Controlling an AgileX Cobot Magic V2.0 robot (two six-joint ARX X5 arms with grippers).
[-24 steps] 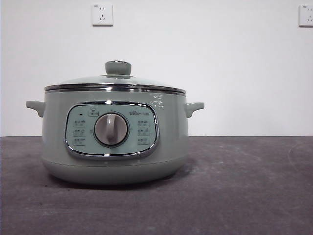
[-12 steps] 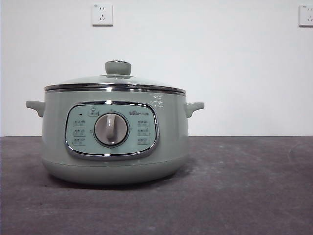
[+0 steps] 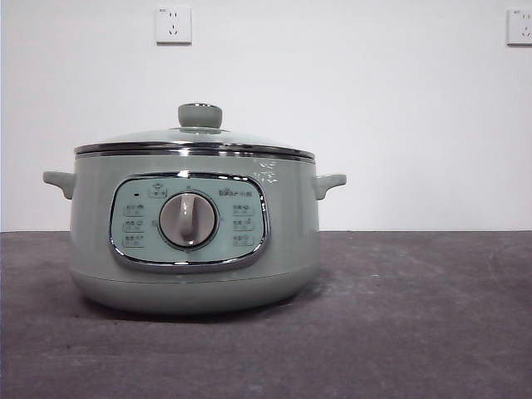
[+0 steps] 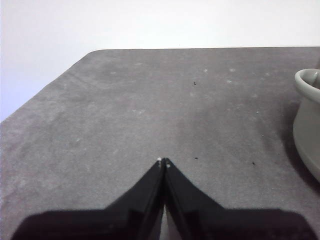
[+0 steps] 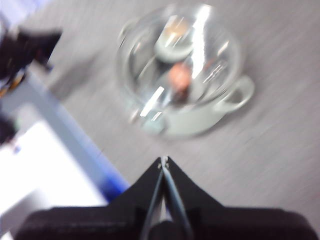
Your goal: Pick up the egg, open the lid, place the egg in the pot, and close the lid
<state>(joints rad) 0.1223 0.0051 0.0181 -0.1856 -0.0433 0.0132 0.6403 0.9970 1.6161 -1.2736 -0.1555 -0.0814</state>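
Note:
The pale sage-green pot (image 3: 195, 241) stands on the dark table left of centre in the front view, its dial facing me. The glass lid (image 3: 195, 140) with its green knob (image 3: 200, 115) sits closed on it. In the blurred right wrist view the pot (image 5: 195, 120) is seen from above, and the brown-orange egg (image 5: 179, 77) shows through the lid (image 5: 177, 55), inside the pot. My right gripper (image 5: 164, 160) is shut and empty, high above the pot. My left gripper (image 4: 163, 162) is shut and empty over bare table, with the pot's side (image 4: 309, 125) off to one side.
Two wall sockets (image 3: 174, 24) are on the white wall behind. The grey table top (image 3: 416, 316) stretches to the right of the pot. The right wrist view shows the table's edge with a blue strip (image 5: 75, 140) and dark equipment (image 5: 25, 50) beyond it.
The pot and lid stay as they were in the front view; only a very slight shift of the picture.

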